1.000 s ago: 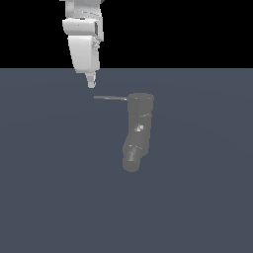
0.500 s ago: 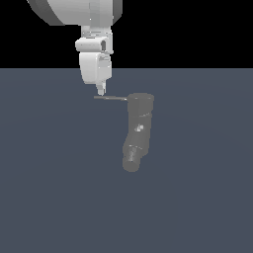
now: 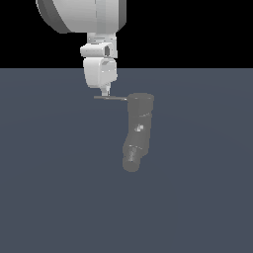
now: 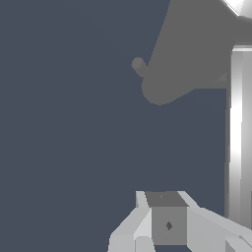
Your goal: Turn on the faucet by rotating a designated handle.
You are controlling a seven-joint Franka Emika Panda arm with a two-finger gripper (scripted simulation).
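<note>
Gripper (image 3: 105, 92) lower, shut and empty, above handle (image 3: 109, 98) over slate-blue floor (image 3: 197, 197), black backdrop (image 3: 197, 29).

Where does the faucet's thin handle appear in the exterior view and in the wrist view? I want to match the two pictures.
Exterior view: the handle is a thin horizontal rod above centre, projecting from the faucet's top toward the exterior view's left, just under the gripper.
Wrist view: probably the long pale bar at the picture's edge; this is not certain.
Shared landmark: the thick grey faucet.

A plain slate-blue floor (image 3: 59, 197) under black backdrop (image 3: 197, 29).
</note>
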